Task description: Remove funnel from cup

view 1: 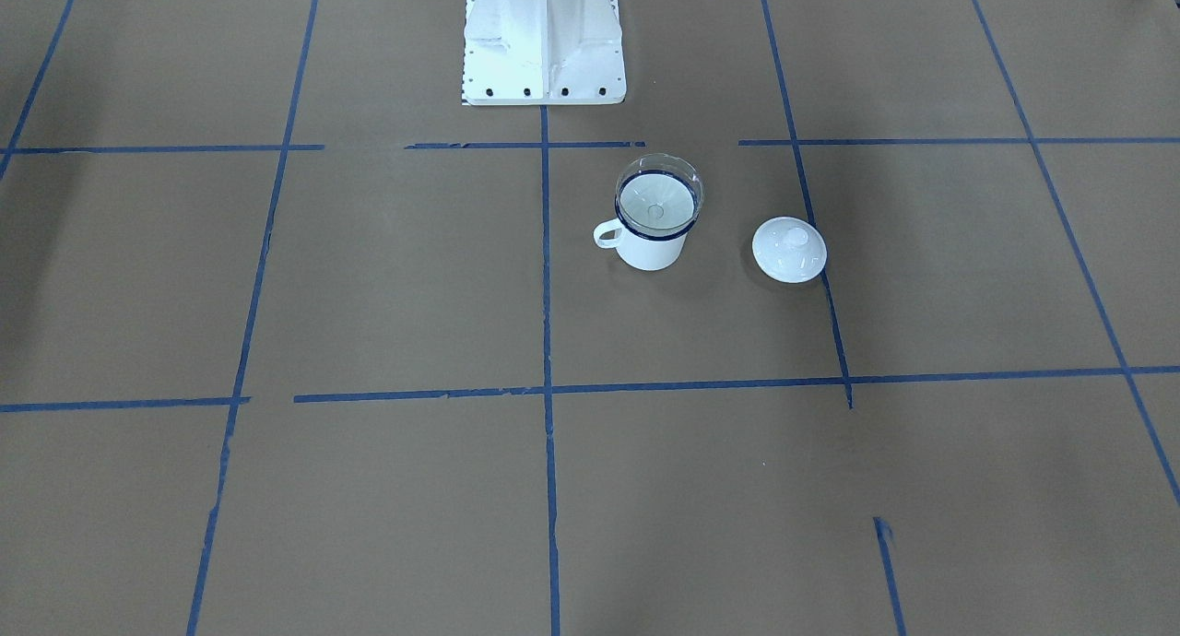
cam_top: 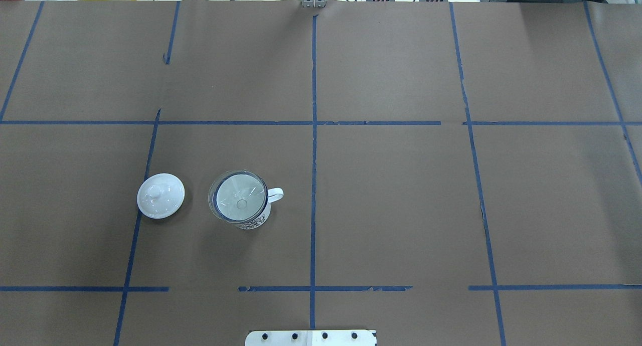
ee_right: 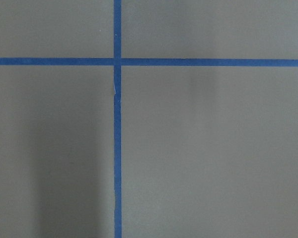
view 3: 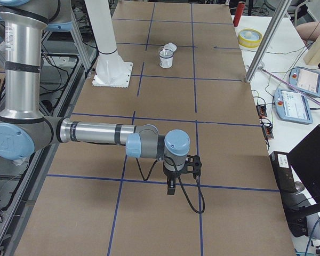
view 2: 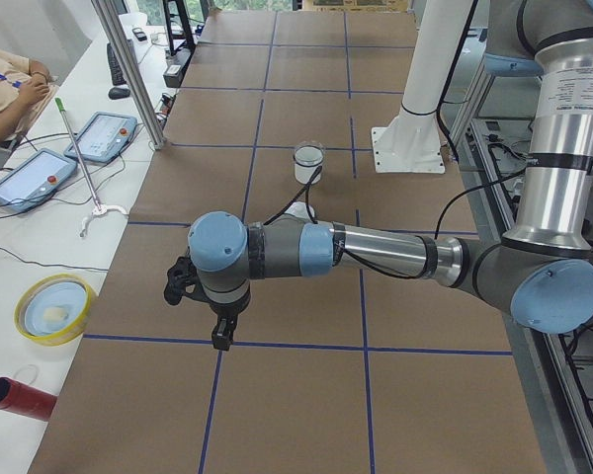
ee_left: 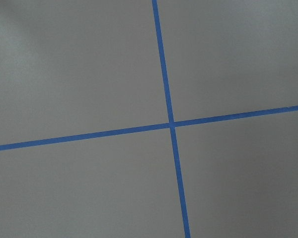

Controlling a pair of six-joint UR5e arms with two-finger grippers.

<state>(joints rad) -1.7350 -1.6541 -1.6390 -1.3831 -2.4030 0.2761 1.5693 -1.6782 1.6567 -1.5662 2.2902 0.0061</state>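
The white cup [view 1: 650, 247] with a dark blue rim stands upright on the brown table, its handle toward the table's middle line. The clear funnel [view 1: 656, 194] sits in its mouth, spout down. Both show in the overhead view too, cup [cam_top: 255, 220] and funnel [cam_top: 239, 201]. My left gripper [view 2: 220, 336] hangs far from the cup near the table's left end, seen only in the exterior left view. My right gripper [view 3: 172, 186] hangs near the right end, seen only in the exterior right view. Both are open.
A white round lid with a knob [view 1: 789, 249] lies on the table beside the cup, on my left side of it [cam_top: 160, 195]. The robot's white base [view 1: 544, 37] stands behind the cup. Blue tape lines grid the table.
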